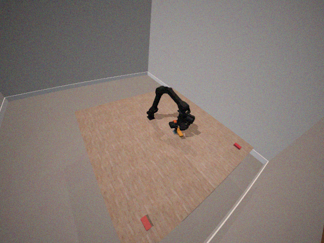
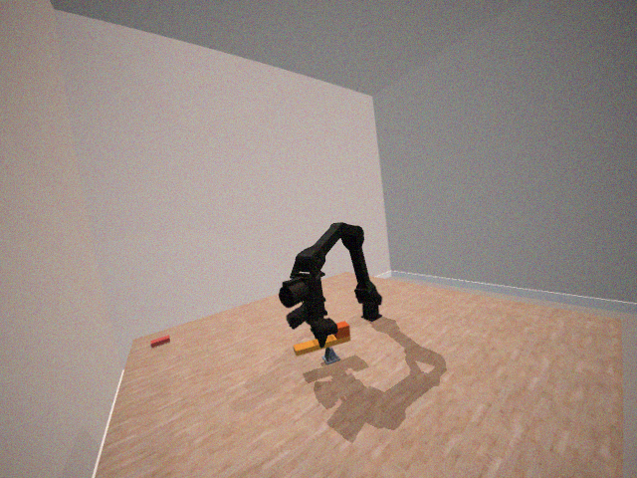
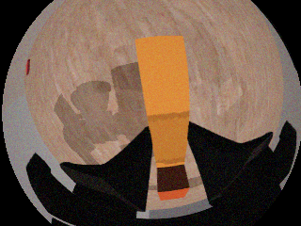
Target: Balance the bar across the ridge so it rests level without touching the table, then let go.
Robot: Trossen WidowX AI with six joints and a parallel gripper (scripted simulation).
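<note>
The orange bar (image 1: 180, 132) (image 2: 306, 348) (image 3: 165, 75) is held off the table, looking nearly level. A red-orange block (image 1: 175, 121) (image 2: 342, 330) (image 3: 173, 194) sits on its end nearer the arm's base. My gripper (image 2: 322, 344) (image 3: 168, 128) is shut on the bar near its middle, one finger on each side. The small blue-grey ridge (image 1: 174, 131) (image 2: 330, 357) stands on the table under the bar's middle part, close below the fingers. Whether the bar touches the ridge's top I cannot tell. The wrist view does not show the ridge under the bar.
A red block (image 1: 237, 146) (image 2: 160, 341) (image 3: 28, 67) lies far off near a table corner. Another flat red block (image 1: 146, 223) lies near the table's edge at the bottom of the top view. The arm's base (image 1: 150, 116) (image 2: 370, 310) stands behind the ridge.
</note>
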